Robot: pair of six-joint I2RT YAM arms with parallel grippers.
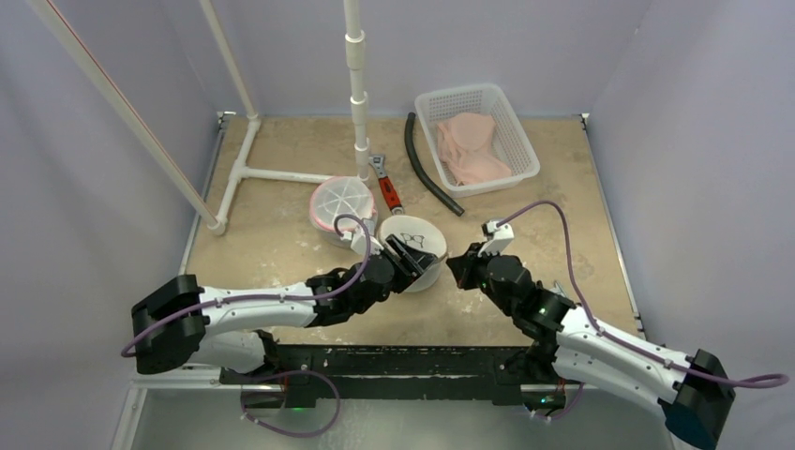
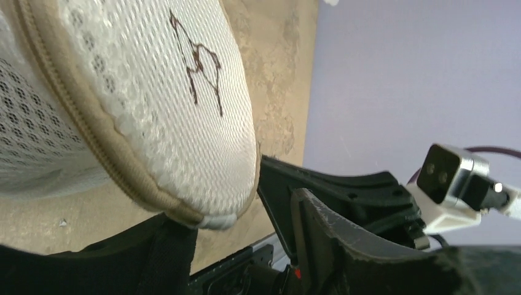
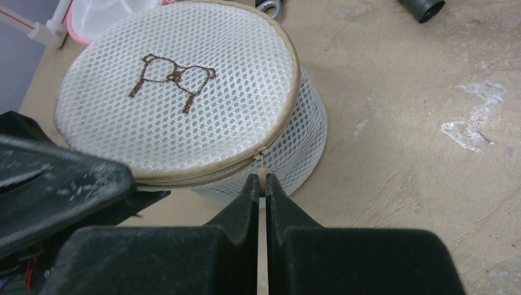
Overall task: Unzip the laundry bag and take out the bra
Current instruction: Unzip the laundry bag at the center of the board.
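Top view: laundry bag (image 1: 419,240) sits mid-desk (image 1: 544,225), zipped shut as far as you can see. Bra's inside, not visible. Left end effector (image 1: 403,255) is at the bag's near-left rim and right end effector (image 1: 453,269) at its near-right side, v. close to each other. Just behind the bag: pink-rimmed mesh pouch (image 1: 342,204) and red-handled wrench (image 1: 386,190). Black hose (image 1: 427,173) and basket (image 1: 521,131) w/ pink cloth are farther back, out of your way.

Left wrist: jaws apart, w/ bag rim and zip (image 2: 80,123) between them. The rim's against one finger and clear of the other. Not a real clamp imo, so the bag may drag or tip when you pull.

Right wrist: jaws together, zipper pull (image 3: 263,165) pinched at the very tips. That's a shallow hold, so the tab could slip out. The zip track runs round toward the left end effector, so watch for a clash there.
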